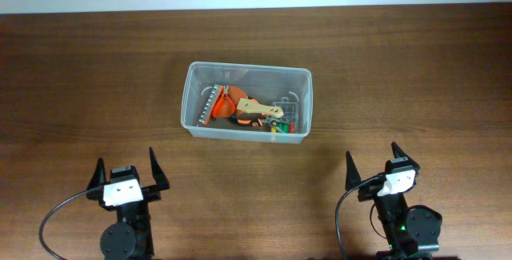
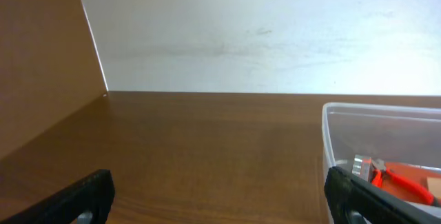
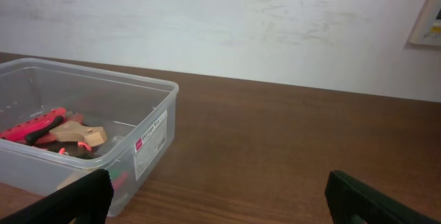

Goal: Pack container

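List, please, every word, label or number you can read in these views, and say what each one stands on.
No text is readable in any view.
The sticker on the end of the container: white with a red mark at the top, print too small to read.
The wall plate at the top right of the right wrist view: faint marks, too blurred to read.

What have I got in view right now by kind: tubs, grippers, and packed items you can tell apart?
container: 1
grippers: 2 (left gripper, right gripper)
red-handled pliers: 1
tan wooden-handled tool: 1
small clear bit case: 1
Total: 6; the pile may hide more.
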Controlling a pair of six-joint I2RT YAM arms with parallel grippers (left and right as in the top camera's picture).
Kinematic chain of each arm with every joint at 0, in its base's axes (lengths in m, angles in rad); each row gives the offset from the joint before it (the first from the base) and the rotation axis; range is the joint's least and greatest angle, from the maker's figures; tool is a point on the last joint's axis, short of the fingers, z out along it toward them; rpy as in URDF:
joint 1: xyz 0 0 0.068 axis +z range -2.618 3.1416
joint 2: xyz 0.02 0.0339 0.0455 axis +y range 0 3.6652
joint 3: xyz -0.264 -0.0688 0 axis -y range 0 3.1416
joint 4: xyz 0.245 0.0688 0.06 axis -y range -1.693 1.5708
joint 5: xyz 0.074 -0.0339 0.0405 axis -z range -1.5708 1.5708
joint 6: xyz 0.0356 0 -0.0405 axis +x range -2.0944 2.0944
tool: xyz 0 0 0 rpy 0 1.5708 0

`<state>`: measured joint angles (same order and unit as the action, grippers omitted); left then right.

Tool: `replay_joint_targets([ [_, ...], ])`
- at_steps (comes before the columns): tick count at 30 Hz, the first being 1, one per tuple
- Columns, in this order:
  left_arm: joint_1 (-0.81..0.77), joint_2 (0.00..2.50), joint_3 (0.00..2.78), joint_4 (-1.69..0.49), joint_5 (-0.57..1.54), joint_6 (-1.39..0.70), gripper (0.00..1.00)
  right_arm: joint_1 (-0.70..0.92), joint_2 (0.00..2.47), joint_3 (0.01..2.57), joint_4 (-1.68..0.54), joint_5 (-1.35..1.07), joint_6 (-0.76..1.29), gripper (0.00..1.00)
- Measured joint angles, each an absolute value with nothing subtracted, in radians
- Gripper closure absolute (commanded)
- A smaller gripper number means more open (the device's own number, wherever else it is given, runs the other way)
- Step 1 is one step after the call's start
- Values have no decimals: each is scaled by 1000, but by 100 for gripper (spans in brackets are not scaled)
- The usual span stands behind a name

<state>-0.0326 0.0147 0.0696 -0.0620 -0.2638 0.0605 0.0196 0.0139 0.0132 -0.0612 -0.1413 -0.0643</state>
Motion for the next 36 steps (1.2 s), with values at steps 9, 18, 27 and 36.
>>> replay_joint_targets([
  [9,-33,15,68,-35,-303,6,1,20,14,13,-62,-141,-64,1],
  [18,-33,14,67,-57,-304,1,1,20,14,13,-61,-141,-64,1],
  [27,-33,15,59,-154,-307,-2,1,20,14,13,-61,-141,-65,1],
  [36,-33,15,59,-154,-307,-2,1,20,14,13,-61,-141,-65,1],
])
